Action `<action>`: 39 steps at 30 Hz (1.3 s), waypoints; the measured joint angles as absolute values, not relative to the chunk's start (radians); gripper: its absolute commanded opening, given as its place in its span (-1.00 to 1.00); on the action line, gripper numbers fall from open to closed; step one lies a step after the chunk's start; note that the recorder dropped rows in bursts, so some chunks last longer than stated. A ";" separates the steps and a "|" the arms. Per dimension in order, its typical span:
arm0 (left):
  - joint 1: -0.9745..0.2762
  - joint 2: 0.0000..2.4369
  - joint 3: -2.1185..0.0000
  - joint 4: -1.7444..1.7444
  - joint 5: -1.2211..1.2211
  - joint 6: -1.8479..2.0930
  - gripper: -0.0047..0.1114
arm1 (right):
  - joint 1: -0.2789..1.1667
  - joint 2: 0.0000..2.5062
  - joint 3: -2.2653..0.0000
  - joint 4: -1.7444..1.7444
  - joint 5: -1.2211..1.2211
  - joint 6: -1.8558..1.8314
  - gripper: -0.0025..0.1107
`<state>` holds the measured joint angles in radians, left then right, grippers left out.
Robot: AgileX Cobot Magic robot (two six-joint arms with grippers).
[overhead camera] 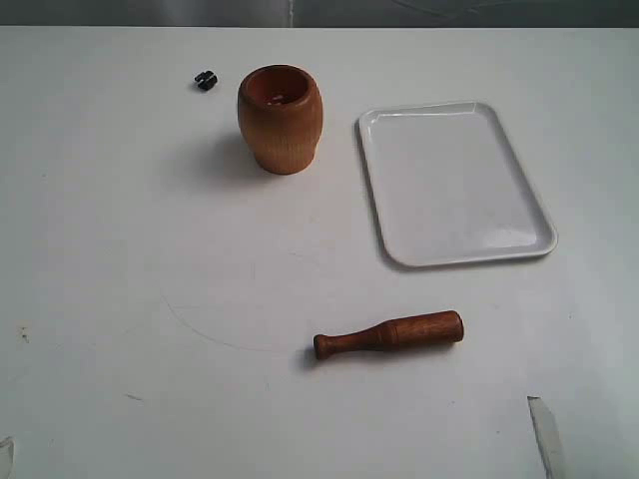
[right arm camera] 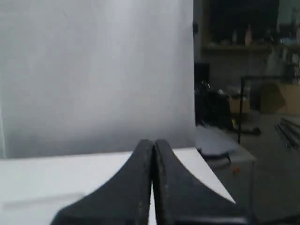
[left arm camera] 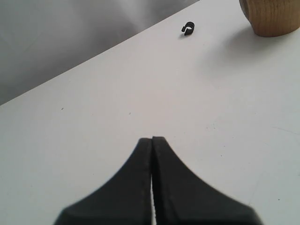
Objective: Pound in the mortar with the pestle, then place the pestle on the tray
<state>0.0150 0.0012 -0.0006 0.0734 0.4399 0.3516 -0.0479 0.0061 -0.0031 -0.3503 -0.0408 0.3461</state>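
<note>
The left pincer [left arm camera: 152, 139] has its two black fingers pressed together, holding nothing, above the bare white bench [left arm camera: 93, 140]. Well ahead of its tips lies a tiny black clip-like object [left arm camera: 187, 29], and to the right of that stands the barrel-shaped light-brown wooden mortar [left arm camera: 272, 18], well apart from the pincer. The right pincer [right arm camera: 153, 141] is likewise closed and empty, pointing past the bench edge toward a grey wall.

In the exterior view the mortar stands upright, with the flat white glossy rectangular tray [overhead camera: 454, 185] to its right, near but not touching. The reddish-brown club-shaped wooden pestle [overhead camera: 389, 334] lies flat on the bench in front of the tray, thick end to the right. Its place relative to either pincer cannot be told.
</note>
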 measured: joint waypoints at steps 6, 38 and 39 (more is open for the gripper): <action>0.015 0.001 -0.001 0.073 0.440 0.352 -0.92 | -0.048 0.006 -0.003 -0.331 -0.268 0.355 -0.96; 0.015 0.001 -0.001 0.073 0.440 0.352 -0.92 | 0.711 1.274 -0.834 -0.068 0.758 0.032 -0.96; 0.015 0.001 -0.001 0.073 0.440 0.352 -0.92 | 0.735 1.332 -0.894 -0.073 0.837 0.000 -0.96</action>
<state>0.0150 0.0012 -0.0006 0.0734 0.4399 0.3516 0.7347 1.3321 -0.8937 -0.0732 0.8372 0.0000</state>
